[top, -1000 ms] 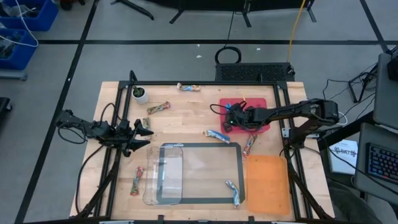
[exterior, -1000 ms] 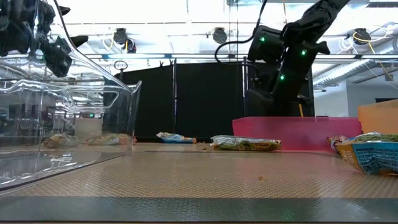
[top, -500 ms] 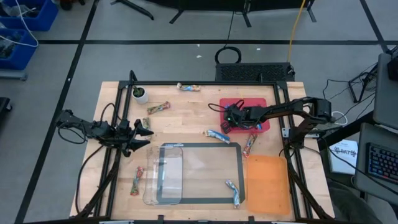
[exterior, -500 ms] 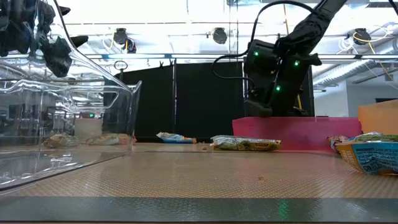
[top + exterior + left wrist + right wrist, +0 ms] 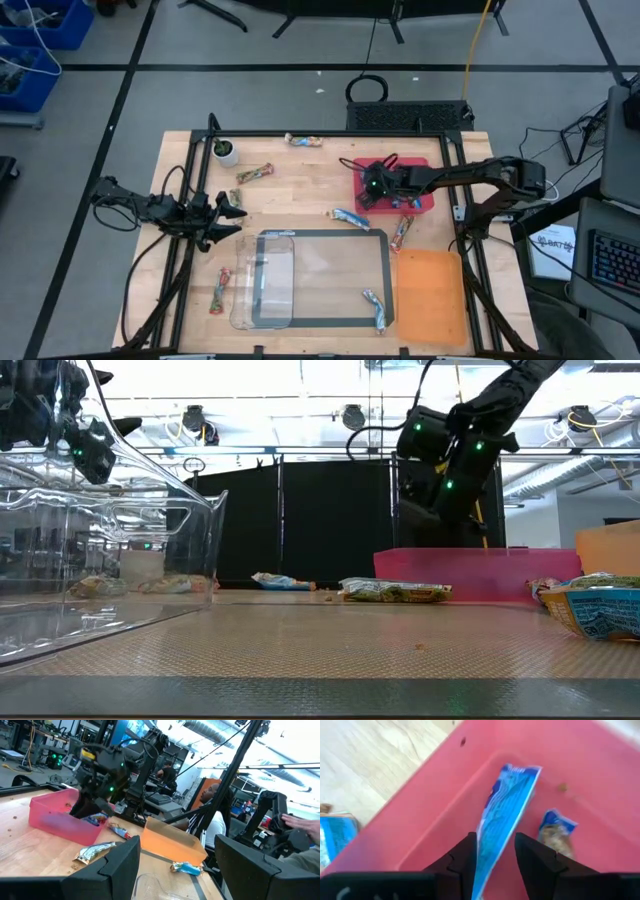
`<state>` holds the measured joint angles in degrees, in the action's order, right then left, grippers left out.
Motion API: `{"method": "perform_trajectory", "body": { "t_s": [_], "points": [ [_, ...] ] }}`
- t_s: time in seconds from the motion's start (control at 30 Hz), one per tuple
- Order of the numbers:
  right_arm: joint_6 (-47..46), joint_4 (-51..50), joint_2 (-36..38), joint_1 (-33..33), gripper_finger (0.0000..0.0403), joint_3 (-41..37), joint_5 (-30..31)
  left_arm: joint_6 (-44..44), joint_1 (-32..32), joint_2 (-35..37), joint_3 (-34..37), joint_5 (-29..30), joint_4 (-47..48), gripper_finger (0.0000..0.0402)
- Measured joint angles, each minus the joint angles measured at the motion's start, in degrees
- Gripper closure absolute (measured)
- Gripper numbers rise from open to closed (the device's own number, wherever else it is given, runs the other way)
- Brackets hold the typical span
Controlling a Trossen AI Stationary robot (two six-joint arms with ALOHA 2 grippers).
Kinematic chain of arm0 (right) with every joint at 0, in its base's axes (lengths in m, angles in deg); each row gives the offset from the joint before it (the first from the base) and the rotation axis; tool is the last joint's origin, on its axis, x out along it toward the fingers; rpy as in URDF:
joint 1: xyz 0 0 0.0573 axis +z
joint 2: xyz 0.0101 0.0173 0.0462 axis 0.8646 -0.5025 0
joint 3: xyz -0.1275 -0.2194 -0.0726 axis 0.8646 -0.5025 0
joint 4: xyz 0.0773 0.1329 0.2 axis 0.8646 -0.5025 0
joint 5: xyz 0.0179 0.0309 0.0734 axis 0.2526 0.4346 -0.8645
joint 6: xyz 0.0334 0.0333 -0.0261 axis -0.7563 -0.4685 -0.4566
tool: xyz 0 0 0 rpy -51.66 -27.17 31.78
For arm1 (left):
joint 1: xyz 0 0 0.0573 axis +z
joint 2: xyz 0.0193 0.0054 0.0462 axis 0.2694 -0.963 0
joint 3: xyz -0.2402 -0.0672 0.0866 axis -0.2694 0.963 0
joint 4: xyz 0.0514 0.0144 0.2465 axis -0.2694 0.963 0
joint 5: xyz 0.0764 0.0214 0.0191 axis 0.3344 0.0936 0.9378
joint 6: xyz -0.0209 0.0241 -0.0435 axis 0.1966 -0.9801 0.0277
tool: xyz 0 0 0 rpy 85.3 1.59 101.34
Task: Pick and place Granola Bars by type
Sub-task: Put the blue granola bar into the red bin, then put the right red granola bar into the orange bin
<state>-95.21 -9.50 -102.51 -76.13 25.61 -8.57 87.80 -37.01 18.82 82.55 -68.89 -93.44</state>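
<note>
Parting since the earlier frame, right gripper [image 5: 492, 852] over pink bin [image 5: 420, 200], blue granola bar [image 5: 502, 815] dropping between loosened fingers; best opened fully, raised straight up; left gripper [image 5: 228, 212] idle, open.

The table [image 5: 310, 205] has a pale, matt wooden top with visible grain, framed by dark metal rails. At the upper right of the high view sits a pink bin [image 5: 470, 785] of smooth, slightly glossy plastic; inside lies a blue bar [image 5: 502, 815] in shiny, crinkled foil wrap. Lower centre stands a clear container [image 5: 262, 280], glossy see-through plastic. At the lower right lies an orange bin [image 5: 432, 292], matt and translucent.
</note>
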Motion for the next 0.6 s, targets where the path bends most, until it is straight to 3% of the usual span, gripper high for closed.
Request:
{"method": "perform_trajectory", "body": {
  "t_s": [0.3, 0.6],
  "points": [
    [14.1, -2.0, 11.5, -0.6, 0.0281, 0.0, -2.0, 0.0, 0.0, 0.0, 0.0, 0.0, 0.0, 0.0147],
    [27.0, -2.3, 19.6, -0.6, 0.0279, 0.0, -12.6, 0.0, 0.0, 0.0, 0.0, 0.0, 0.0, 0.0147]
  ]
}}
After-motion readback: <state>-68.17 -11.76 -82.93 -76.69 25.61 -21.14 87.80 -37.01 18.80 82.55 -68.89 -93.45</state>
